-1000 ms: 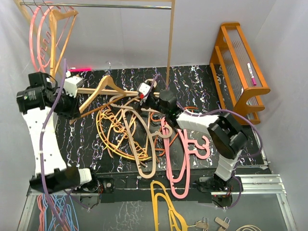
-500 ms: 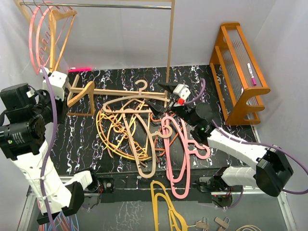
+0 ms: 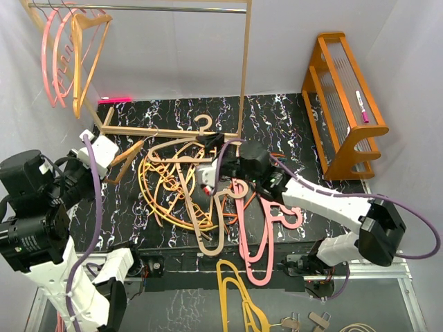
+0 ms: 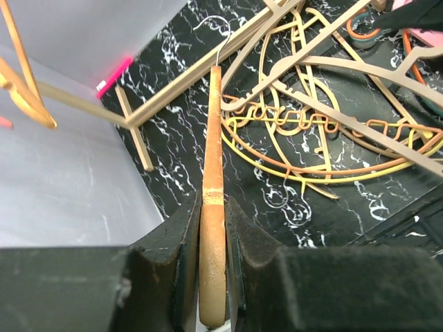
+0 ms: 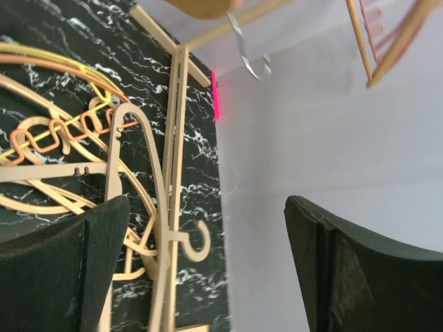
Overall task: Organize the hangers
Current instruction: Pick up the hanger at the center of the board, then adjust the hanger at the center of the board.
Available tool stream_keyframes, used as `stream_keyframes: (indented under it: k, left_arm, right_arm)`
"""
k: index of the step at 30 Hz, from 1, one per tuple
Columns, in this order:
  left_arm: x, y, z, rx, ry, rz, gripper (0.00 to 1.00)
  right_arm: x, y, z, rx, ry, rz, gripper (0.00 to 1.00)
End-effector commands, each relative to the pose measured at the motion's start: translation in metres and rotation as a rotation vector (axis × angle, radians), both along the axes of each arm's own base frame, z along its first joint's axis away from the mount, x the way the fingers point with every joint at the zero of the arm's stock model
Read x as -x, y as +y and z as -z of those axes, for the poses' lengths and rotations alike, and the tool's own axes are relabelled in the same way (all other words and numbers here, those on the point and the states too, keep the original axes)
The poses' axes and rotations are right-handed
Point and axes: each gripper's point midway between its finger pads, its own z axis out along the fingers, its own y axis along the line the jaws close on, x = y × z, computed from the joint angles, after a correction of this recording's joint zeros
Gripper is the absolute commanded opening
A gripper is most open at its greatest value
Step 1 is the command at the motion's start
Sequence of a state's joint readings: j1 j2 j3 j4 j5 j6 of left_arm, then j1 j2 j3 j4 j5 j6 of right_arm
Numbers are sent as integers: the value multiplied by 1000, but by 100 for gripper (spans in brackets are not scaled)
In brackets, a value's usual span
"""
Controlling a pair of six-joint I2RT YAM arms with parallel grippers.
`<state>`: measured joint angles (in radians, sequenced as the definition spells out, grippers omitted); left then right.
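Observation:
My left gripper (image 3: 104, 153) is shut on a wooden hanger (image 3: 129, 155) with a metal hook, held at the mat's left side. In the left wrist view the hanger (image 4: 212, 173) runs straight out from between the pads of that gripper (image 4: 212, 238). My right gripper (image 3: 206, 164) is open and empty above the tangled pile of yellow, orange and tan hangers (image 3: 181, 185). Its wrist view shows the wide gap of the gripper (image 5: 208, 277) and a tan hanger hook (image 5: 196, 242) below. Pink hangers (image 3: 257, 228) lie at the pile's right. Pink and wooden hangers (image 3: 66, 55) hang on the rail.
The clothes rack's wooden base (image 3: 173, 130) and post (image 3: 243, 69) stand at the back of the mat. An orange wooden stand (image 3: 344, 104) with a pen is at the right. A pink marker (image 3: 115, 99) lies at the back left. A mustard-yellow hanger (image 3: 239, 294) lies past the front edge.
My left gripper, still holding the wooden hanger, went up at the mat's left side. My right gripper swung out to the right, then back left over the pile, open throughout.

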<state>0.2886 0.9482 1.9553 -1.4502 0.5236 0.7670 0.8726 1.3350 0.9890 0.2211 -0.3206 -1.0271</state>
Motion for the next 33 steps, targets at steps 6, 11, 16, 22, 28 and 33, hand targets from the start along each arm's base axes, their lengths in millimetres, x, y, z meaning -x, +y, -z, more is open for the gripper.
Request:
stream_keyframes:
  k: [6, 11, 16, 22, 28, 33]
  left_arm:
    - [-7, -22, -14, -73, -102, 223, 0]
    - [-6, -20, -8, -101, -97, 234, 0]
    - [-6, -18, 2, -124, -83, 245, 0]
    - [-4, -20, 5, -126, -83, 259, 0]
    - [-3, -24, 2, -124, -99, 281, 0]
    - [1, -27, 0, -144, -120, 307, 0]
  right_arm:
    - [-1, 59, 10, 214, -448, -78, 91]
    - [5, 80, -20, 100, -575, -94, 83]
    - [3, 81, -43, -5, -635, -50, 82]
    - [-10, 89, -53, -62, -619, -15, 81]
    - [-30, 108, -46, -51, -573, -36, 73]
    - [-43, 116, -40, -62, -487, -88, 67]
